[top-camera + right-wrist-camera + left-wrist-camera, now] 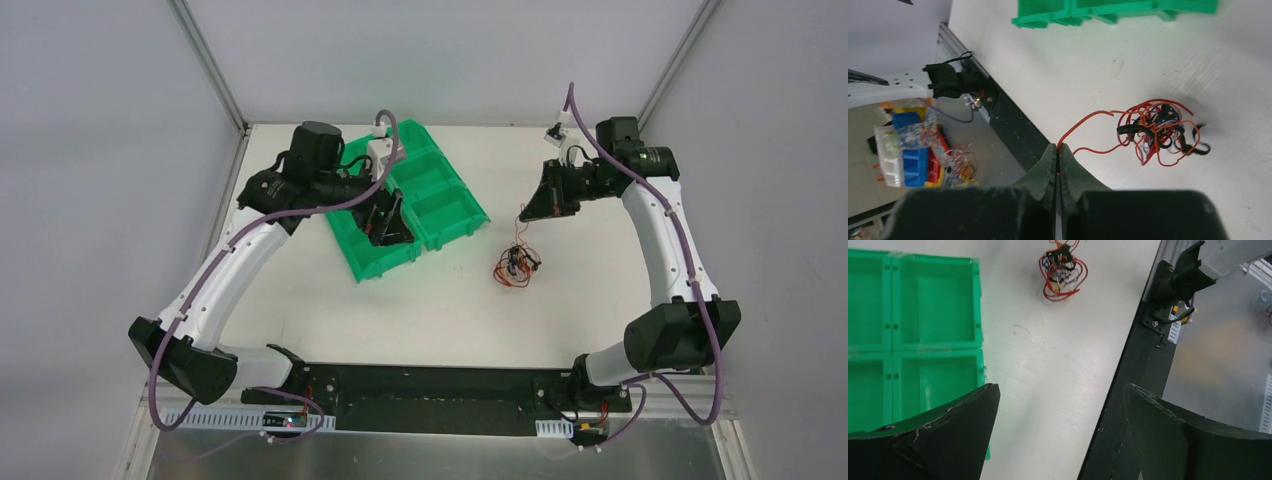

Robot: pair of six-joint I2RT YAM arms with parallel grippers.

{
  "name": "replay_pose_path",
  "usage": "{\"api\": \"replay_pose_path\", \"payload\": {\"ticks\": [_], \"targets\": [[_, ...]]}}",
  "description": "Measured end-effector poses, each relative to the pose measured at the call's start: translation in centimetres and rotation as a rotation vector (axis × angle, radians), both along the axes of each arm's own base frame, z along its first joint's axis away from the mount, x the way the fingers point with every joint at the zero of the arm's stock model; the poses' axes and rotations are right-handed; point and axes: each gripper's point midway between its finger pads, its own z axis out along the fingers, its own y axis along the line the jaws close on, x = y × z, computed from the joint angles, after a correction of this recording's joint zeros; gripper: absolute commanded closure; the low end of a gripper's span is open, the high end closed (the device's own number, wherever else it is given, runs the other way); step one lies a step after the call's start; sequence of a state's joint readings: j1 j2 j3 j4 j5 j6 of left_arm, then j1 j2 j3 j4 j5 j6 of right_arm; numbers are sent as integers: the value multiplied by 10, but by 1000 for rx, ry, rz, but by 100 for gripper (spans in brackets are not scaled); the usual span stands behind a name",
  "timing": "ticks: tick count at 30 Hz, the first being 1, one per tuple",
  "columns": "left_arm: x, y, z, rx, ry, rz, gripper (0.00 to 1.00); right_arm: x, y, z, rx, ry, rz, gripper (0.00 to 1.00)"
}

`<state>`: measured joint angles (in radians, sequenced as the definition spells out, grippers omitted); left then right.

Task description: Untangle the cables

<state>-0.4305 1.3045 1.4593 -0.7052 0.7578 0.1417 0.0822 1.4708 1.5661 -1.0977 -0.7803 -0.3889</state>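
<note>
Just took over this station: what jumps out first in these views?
A small tangle of cables lies on the white table, right of the green tray. The right pincer is shut on one red wire leading out of it; the left pincer hangs open above the tray.

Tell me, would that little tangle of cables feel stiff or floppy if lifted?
Probably floppy: the red wire pinched in the right gripper curves loosely toward the tangle of cables. Likely very light, being thin strands. Its knotted loops would probably drag along together.

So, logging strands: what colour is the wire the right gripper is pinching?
Orange-red wire, best seen in the right wrist view.
</note>
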Motion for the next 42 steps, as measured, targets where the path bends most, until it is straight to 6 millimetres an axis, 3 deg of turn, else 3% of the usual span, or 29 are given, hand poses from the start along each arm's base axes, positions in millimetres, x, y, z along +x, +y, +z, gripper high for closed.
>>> {"api": "replay_pose_path", "payload": {"ticks": [3, 15, 22, 27, 32, 35, 39, 40, 42], "targets": [[-14, -18, 8, -20, -60, -87, 0, -11, 10, 8, 71, 37, 38, 100], [-30, -94, 14, -115, -273, -278, 0, -34, 43, 54, 251, 27, 170, 100], [-21, -130, 11, -148, -320, -282, 18, -38, 54, 70, 296, 24, 195, 100], [-9, -147, -1, -158, -318, -249, 35, -24, 58, 81, 320, 26, 140, 100], [-3, -165, 0, -202, -319, -221, 40, -7, 62, 88, 341, 37, 76, 100], [0, -173, 3, -234, -313, -207, 56, 0, 64, 91, 350, 46, 44, 100], [5, -183, 0, -259, -289, -183, 95, 7, 66, 96, 368, 51, 13, 100], [4, -185, -1, -261, -283, -182, 100, 9, 66, 98, 373, 49, 8, 100], [6, -186, -1, -263, -268, -164, 100, 11, 66, 99, 375, 48, -3, 98]]}}
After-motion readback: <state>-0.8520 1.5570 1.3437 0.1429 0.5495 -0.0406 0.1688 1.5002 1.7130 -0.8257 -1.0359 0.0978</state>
